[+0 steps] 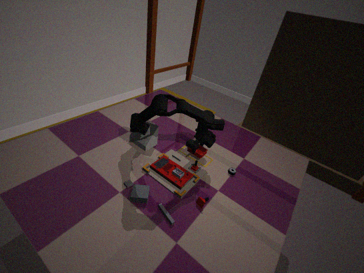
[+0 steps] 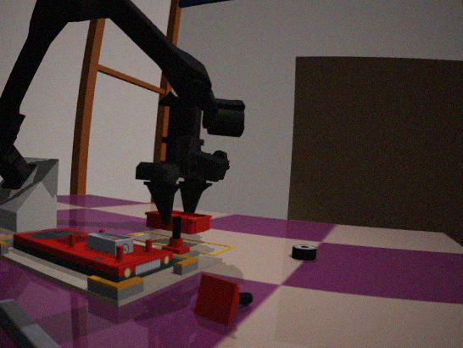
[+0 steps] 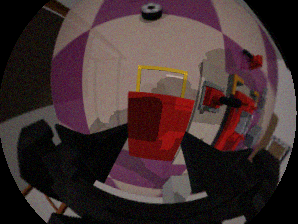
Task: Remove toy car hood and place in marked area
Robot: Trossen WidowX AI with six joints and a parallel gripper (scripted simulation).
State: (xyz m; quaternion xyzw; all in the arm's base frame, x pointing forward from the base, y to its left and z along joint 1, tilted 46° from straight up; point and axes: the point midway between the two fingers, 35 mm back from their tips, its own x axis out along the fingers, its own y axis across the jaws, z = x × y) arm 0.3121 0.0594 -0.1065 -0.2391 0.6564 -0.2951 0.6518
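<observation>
The red hood (image 1: 199,152) (image 2: 197,224) (image 3: 160,125) is between the fingers of my gripper (image 1: 196,147) (image 2: 178,216) (image 3: 155,129), which is shut on it. The hood hangs roughly level, a little above the table, with its shadow below. The marked area is a yellow outline (image 1: 210,163) (image 2: 225,250) (image 3: 162,69) on the table; the hood hangs over or close to its far part and hides some of it in the wrist view. The red toy car (image 1: 169,167) (image 2: 55,247) stands on a pale base, its grey engine block (image 1: 178,172) (image 2: 106,243) uncovered.
A red piece with an upright black peg (image 1: 195,167) (image 2: 176,245) stands beside the outline, close to the hood. Another red piece (image 1: 201,202) (image 2: 216,299) lies near the car's front. A black wheel (image 1: 232,171) (image 2: 304,253), a grey block (image 1: 140,194) and a grey bar (image 1: 166,214) lie farther off.
</observation>
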